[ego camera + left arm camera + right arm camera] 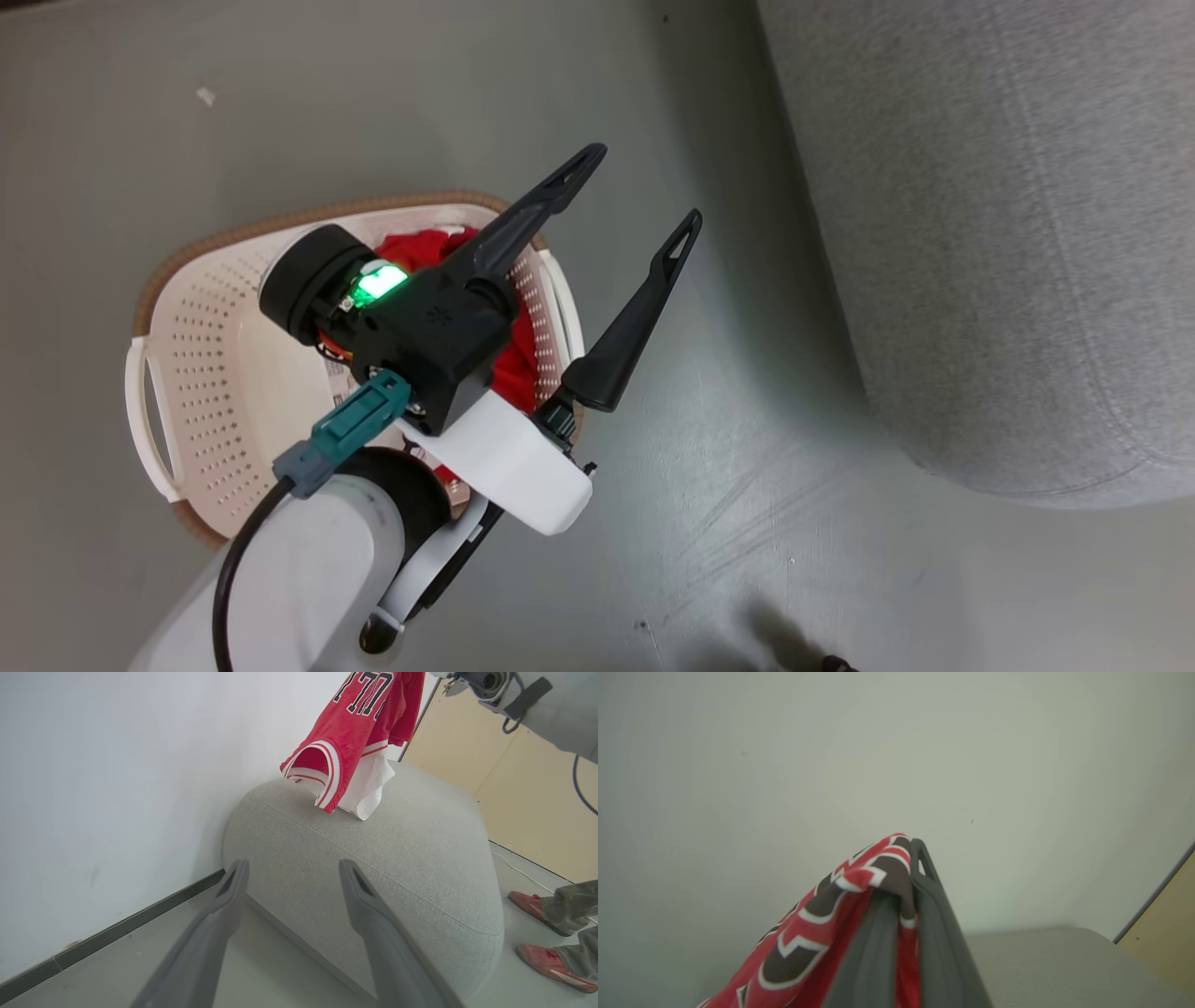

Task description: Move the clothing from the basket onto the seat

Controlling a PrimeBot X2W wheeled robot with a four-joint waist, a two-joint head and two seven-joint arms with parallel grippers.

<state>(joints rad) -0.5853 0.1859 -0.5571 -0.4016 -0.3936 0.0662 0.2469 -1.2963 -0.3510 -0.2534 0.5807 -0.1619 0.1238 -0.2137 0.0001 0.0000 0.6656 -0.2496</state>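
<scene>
I'm holding the left gripper [644, 184] spread wide and empty over the floor beside the sofa [1008, 233]. The right gripper [903, 868] is pinching the red jersey [355, 732], which is hanging above the sofa with its lower edge seeming to touch the top. More red cloth [420, 247] is lying in the basket [205, 373], left of the sofa.

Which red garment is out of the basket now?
The lettered jersey, pinched in the right gripper over the seat; the other red garment lies in the basket.
</scene>
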